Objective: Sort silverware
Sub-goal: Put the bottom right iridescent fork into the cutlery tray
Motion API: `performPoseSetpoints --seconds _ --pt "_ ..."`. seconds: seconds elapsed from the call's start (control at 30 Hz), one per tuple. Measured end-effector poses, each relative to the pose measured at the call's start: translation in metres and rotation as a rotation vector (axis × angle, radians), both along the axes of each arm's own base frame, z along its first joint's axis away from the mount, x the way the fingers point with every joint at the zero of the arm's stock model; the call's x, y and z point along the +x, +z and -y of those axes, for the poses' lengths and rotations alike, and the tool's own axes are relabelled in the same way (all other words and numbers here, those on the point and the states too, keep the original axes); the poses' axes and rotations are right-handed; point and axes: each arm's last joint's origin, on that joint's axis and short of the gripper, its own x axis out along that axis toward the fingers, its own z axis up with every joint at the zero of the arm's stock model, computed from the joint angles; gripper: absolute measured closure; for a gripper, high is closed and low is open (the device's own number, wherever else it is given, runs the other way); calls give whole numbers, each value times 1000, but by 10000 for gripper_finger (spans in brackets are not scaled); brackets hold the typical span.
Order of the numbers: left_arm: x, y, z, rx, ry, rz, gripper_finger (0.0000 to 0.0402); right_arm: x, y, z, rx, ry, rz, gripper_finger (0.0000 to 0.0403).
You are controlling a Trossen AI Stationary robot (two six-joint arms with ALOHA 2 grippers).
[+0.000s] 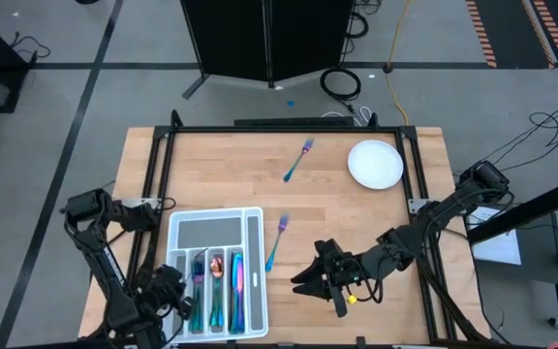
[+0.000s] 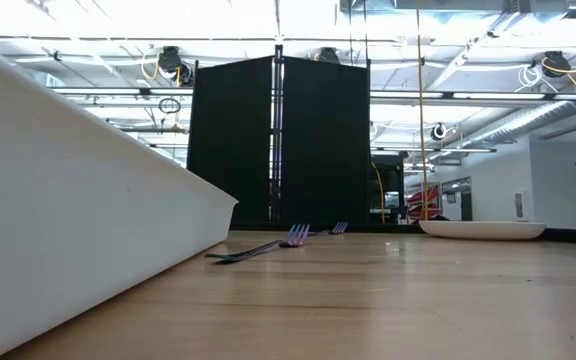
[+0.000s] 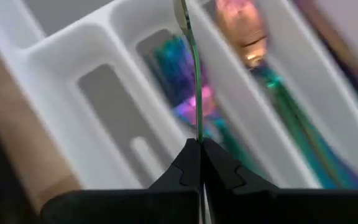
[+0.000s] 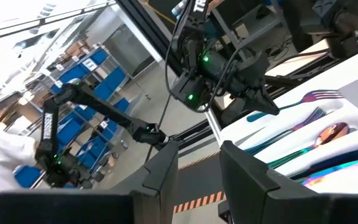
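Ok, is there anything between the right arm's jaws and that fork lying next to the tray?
Nothing visible. In the high view the right gripper sits just right of the fork, with only bare table between them. Its jaws are open and empty. The white tray lies on the fork's far side.

Bright, even overhead light. Ceiling strip lights [image 2: 218, 25] glare white in the low view, where the near white tray wall [image 2: 68, 210] is soft and out of focus. The bench [image 1: 260, 174] shows only faint shadows. The left wrist view is heavily blurred, its colours smeared across the tray compartments [image 3: 104, 93].
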Motion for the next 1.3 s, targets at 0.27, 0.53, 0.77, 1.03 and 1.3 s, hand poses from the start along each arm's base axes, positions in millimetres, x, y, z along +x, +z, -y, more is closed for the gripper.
performPoseSetpoints --seconds 0.27,0.53,0.77,1.03,1.3 --pt "-3 0 -2 3 44 18 388 0 0 0 -3 20 0 298" --pt "6 -12 16 -203 123 -7 385 0 0 -1 0 22 -1 298" --pt "24 -15 16 -257 161 2 384 -1 -1 -2 -2 51 -11 298" --pt "35 -16 9 -281 220 -66 384 -1 -1 -2 -1 52 -12 298" --pt "37 -16 10 -298 213 -63 318 -1 -1 -2 -7 58 -12 298"
